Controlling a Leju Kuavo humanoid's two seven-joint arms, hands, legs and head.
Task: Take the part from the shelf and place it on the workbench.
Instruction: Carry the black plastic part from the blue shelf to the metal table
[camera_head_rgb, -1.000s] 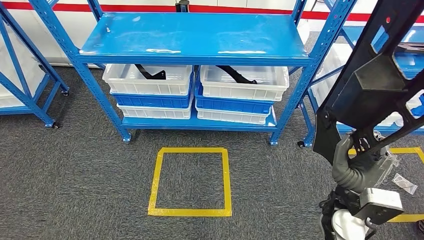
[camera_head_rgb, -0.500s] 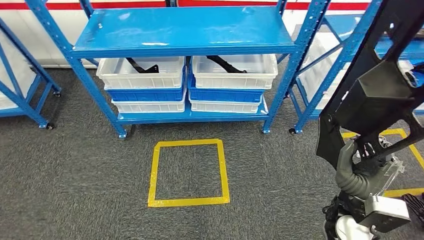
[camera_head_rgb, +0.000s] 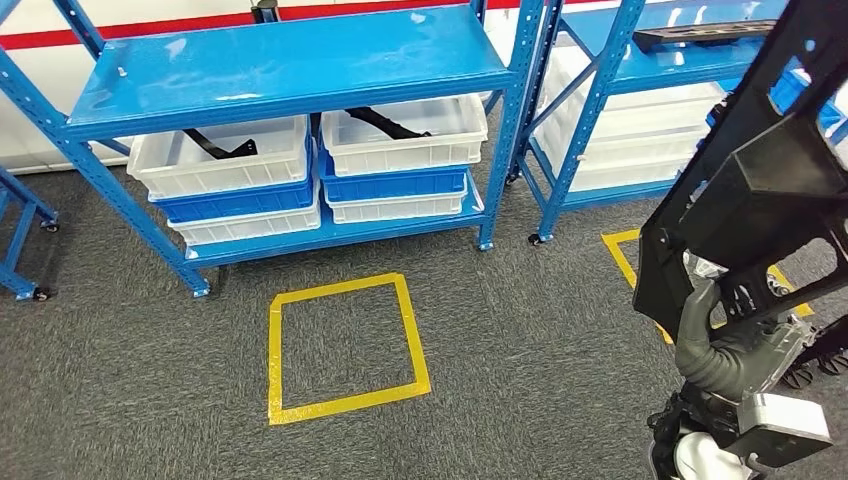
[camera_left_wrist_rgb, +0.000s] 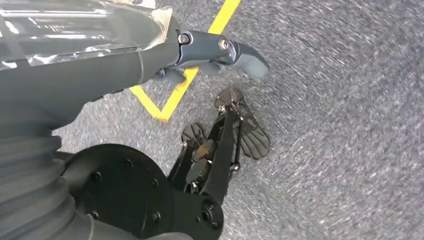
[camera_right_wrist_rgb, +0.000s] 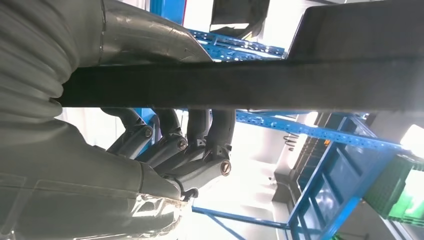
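A large black frame-shaped part (camera_head_rgb: 760, 190) stands upright at the right of the head view, reaching past the picture's top. My right hand (camera_head_rgb: 715, 345) grips its lower edge from below. In the right wrist view the part (camera_right_wrist_rgb: 280, 82) is a dark bar crossing the picture, with the hand's fingers (camera_right_wrist_rgb: 190, 135) wrapped around it. My left hand (camera_left_wrist_rgb: 200, 55) hangs over the grey carpet with its thumb out and nothing in it.
A blue shelf (camera_head_rgb: 290, 70) stands ahead on the left, with white and blue bins (camera_head_rgb: 225, 160) holding black parts on its lower level. A second blue shelf (camera_head_rgb: 600, 90) stands to its right. Yellow tape squares (camera_head_rgb: 345, 345) mark the carpet.
The whole picture has shifted: the camera has turned, so the shelf now lies further left and tilted. My right hand still holds the black part in the same way.
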